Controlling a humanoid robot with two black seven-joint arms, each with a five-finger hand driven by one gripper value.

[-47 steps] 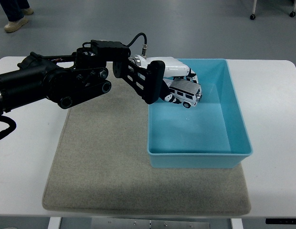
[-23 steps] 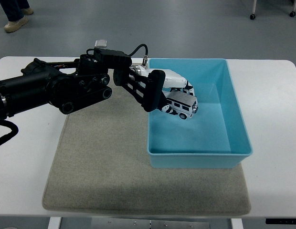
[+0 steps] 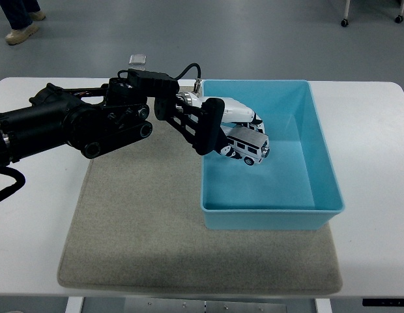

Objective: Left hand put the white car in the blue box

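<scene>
My left hand (image 3: pixel 231 130) reaches in from the left over the near-left wall of the blue box (image 3: pixel 322 163). Its fingers are curled around the white car (image 3: pixel 249 147), a small boxy toy with black wheels. The car hangs tilted inside the box, low over the box floor near its left wall. I cannot tell whether its wheels touch the floor. The black forearm (image 3: pixel 78 120) stretches across the grey mat. The right arm is out of sight.
A grey felt mat (image 3: pixel 143 228) lies under the box and spreads toward the table's near edge. A small grey object (image 3: pixel 138 59) sits at the table's far edge. A person's shoe (image 3: pixel 19 32) shows on the floor, top left.
The left hand has lowered the car deeper into the box and drawn it slightly left and nearer. The grip on the car is unchanged.
</scene>
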